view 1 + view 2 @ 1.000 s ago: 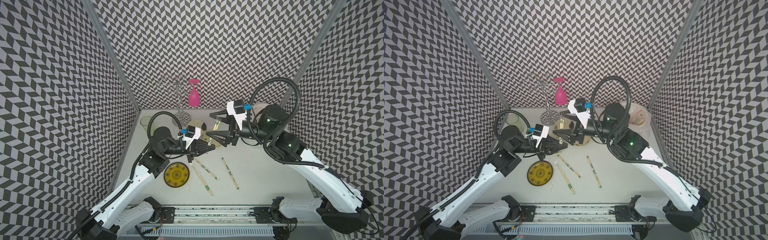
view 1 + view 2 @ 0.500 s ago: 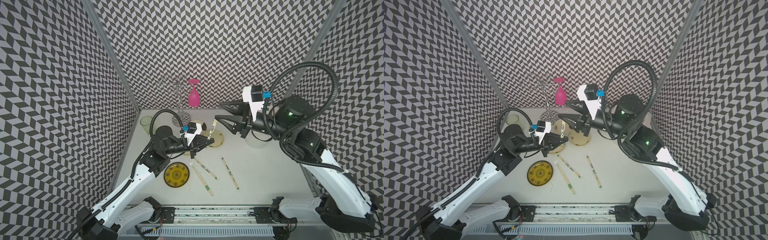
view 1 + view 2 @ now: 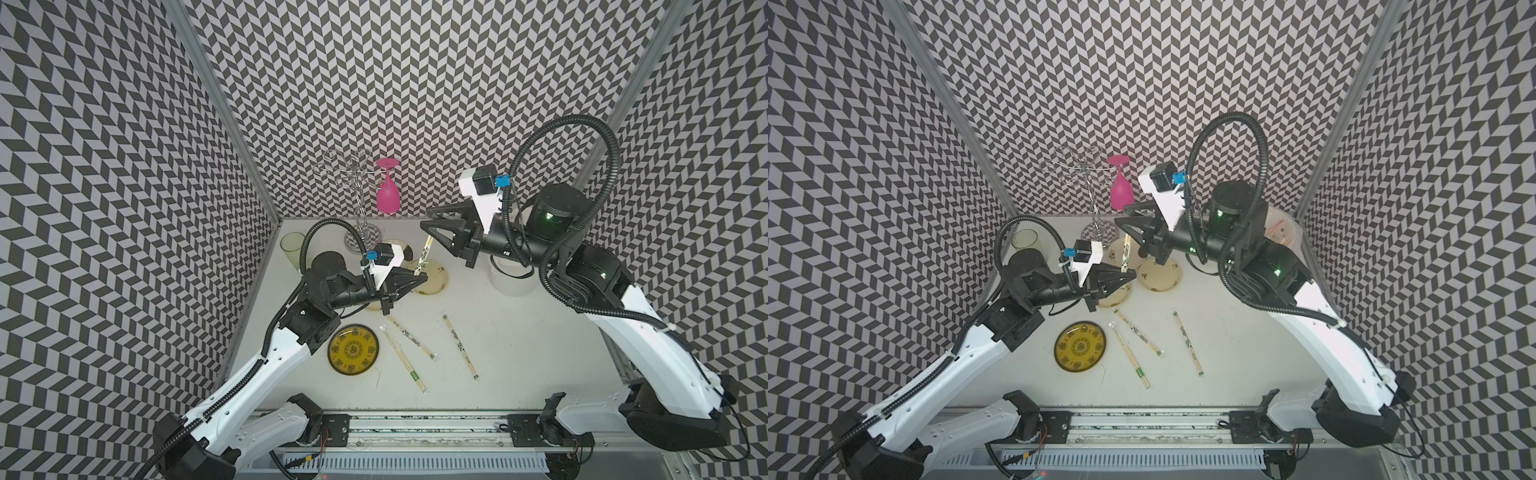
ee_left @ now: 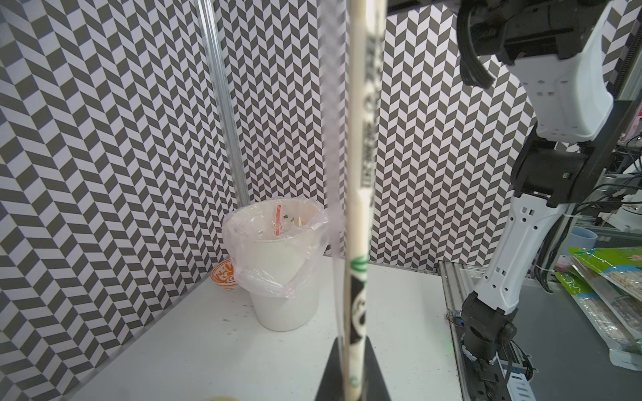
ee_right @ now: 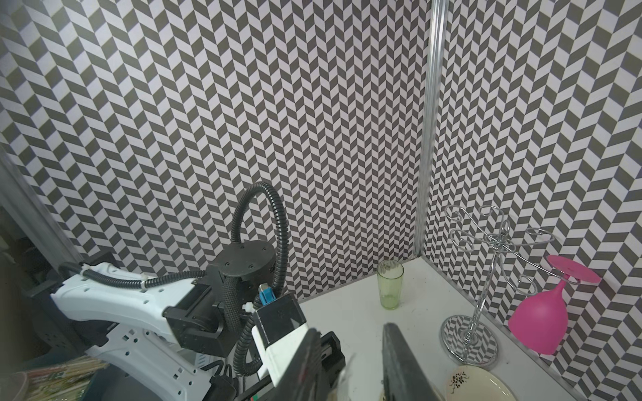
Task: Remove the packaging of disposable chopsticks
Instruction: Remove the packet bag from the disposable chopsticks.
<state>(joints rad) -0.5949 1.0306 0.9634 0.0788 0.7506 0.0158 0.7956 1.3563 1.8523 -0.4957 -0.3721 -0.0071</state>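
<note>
My left gripper [image 3: 423,276] [image 3: 1133,274] [image 4: 351,343] is shut on the lower end of one pair of disposable chopsticks [image 4: 357,208] [image 3: 424,255], which stands upright in its clear printed packaging [image 4: 333,215]. My right gripper [image 3: 424,218] [image 3: 1120,212] [image 5: 351,328] hovers at the pair's upper end. Its jaws stand apart, and the tip of the sleeve [image 5: 342,378] shows in the gap, touching neither finger. Three more wrapped pairs lie on the table: two with prints [image 3: 409,336] [image 3: 460,346] and one with a green band [image 3: 403,359].
A yellow patterned plate [image 3: 353,350] lies beside the loose pairs. Cream plates [image 3: 434,278] sit under the grippers. A white bin lined with a plastic bag [image 4: 281,277] stands at the back right. A green glass [image 3: 293,249], a wire rack [image 3: 359,199] and a pink wine glass [image 3: 387,195] stand at the back.
My right gripper has drawn up and away from the left gripper to the pair's upper end, and its jaws have narrowed. The left gripper keeps its hold.
</note>
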